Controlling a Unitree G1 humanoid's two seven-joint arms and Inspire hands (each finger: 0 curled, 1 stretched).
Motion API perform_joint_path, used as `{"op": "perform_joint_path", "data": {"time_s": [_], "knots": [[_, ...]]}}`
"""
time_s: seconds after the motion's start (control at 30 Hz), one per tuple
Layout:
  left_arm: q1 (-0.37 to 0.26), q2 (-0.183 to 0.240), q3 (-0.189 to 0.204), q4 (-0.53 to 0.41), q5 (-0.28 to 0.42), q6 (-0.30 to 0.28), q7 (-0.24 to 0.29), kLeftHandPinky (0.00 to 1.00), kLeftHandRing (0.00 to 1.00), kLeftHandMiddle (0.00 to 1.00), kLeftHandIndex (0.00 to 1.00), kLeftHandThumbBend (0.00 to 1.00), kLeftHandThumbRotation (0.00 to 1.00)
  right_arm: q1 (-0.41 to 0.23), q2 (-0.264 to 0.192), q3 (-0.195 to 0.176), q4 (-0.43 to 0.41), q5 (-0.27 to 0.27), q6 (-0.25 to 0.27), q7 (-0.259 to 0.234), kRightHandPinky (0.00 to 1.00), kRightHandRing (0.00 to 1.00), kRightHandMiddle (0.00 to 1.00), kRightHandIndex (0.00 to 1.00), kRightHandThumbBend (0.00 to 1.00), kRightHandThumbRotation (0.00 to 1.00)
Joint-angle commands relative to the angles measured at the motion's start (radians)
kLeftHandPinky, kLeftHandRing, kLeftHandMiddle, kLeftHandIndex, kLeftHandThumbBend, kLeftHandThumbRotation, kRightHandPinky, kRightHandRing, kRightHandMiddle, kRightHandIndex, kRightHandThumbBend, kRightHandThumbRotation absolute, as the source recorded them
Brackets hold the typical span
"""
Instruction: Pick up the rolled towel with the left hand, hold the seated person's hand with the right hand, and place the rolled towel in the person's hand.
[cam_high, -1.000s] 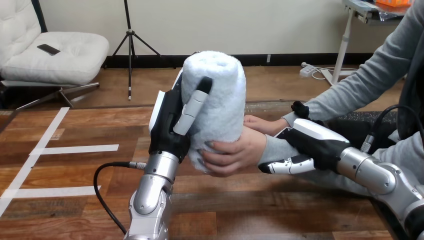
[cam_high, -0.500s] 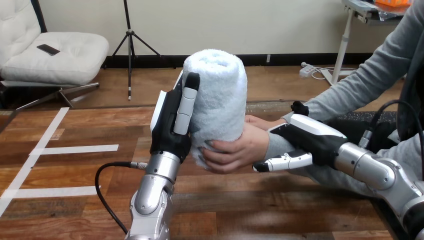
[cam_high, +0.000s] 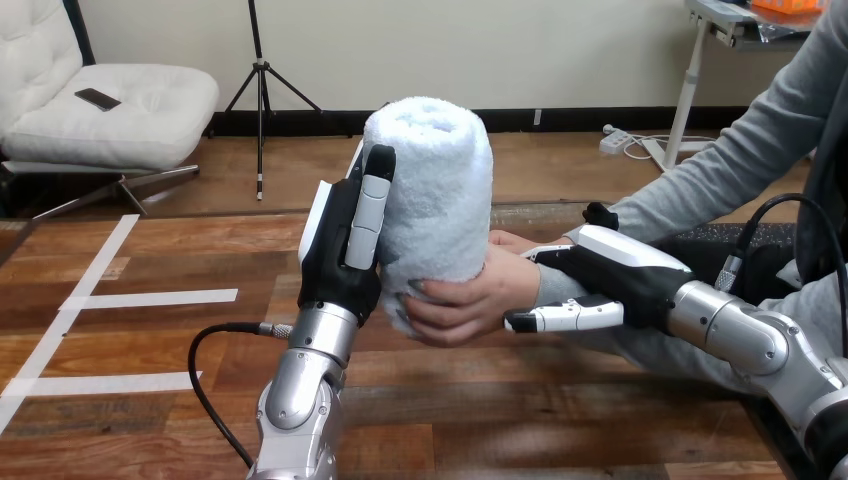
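No text, label, brand, number or sign is being shown clearly enough to be read. Nothing legible is being carried by the rolled towel (cam_high: 435, 190), by the white shells of the left hand (cam_high: 335, 250) or the right hand (cam_high: 610, 270), or by the table (cam_high: 150, 420).
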Motion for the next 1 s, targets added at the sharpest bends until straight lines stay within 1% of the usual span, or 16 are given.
{"op": "perform_joint_path", "data": {"time_s": [0.0,0.2,0.3,0.4,0.5,0.6,0.7,0.8,0.9,0.97], "knots": [[-0.032,-0.001,-0.002,-0.033,-0.015,-0.015,-0.014,1.0,0.99,0.98,0.98,1.0,0.97,-0.067,-0.006,-0.017,-0.043,0.0,-0.01,-0.025,0.69,0.82,0.84,0.87,1.0,0.92],[-0.024,-0.004,0.0,-0.045,-0.024,-0.016,-0.02,1.0,0.99,0.98,0.99,1.0,0.96,-0.057,-0.01,-0.027,-0.058,0.012,-0.008,-0.017,0.69,0.82,0.84,0.87,1.0,0.94],[-0.013,-0.003,-0.002,-0.065,-0.031,-0.013,-0.027,1.0,1.0,0.98,0.99,1.0,0.95,-0.048,-0.013,-0.036,-0.065,0.02,-0.015,-0.027,0.69,0.82,0.84,0.87,1.0,0.95],[0.001,-0.002,-0.005,-0.091,-0.035,-0.011,-0.03,1.0,1.0,0.99,1.0,1.0,0.93,-0.031,-0.018,-0.051,-0.094,0.037,-0.005,-0.027,0.69,0.81,0.84,0.87,1.0,0.96],[0.013,0.004,-0.004,-0.107,-0.042,-0.016,-0.042,1.0,1.0,0.99,1.0,1.0,0.92,-0.014,-0.02,-0.07,-0.119,0.061,-0.007,-0.024,0.68,0.81,0.83,0.87,1.0,0.97],[0.034,0.008,-0.006,-0.141,-0.039,-0.014,-0.041,1.0,1.0,0.99,0.99,1.0,0.92,0.002,-0.03,-0.077,-0.134,0.052,-0.036,-0.063,0.68,0.8,0.83,0.86,1.0,0.98],[0.057,0.015,-0.007,-0.177,-0.044,-0.009,-0.055,1.0,1.0,0.99,0.99,1.0,0.93,0.031,-0.03,-0.109,-0.168,0.094,-0.04,-0.05,0.68,0.8,0.83,0.86,1.0,0.99],[0.088,0.018,-0.009,-0.227,-0.044,0.003,-0.056,1.0,1.0,1.0,0.99,1.0,0.93,0.055,-0.035,-0.129,-0.2,0.114,-0.068,-0.058,0.67,0.8,0.84,0.86,1.0,1.0],[0.119,0.019,-0.009,-0.275,-0.048,0.014,-0.058,1.0,1.0,1.0,0.99,1.0,0.95,0.088,-0.037,-0.154,-0.247,0.146,-0.047,-0.045,0.69,0.81,0.84,0.86,1.0,1.0],[0.147,0.022,-0.01,-0.317,-0.048,0.021,-0.06,1.0,1.0,1.0,0.98,1.0,0.96,0.118,-0.041,-0.172,-0.293,0.171,-0.044,-0.038,0.71,0.83,0.85,0.87,1.0,1.0]]}}
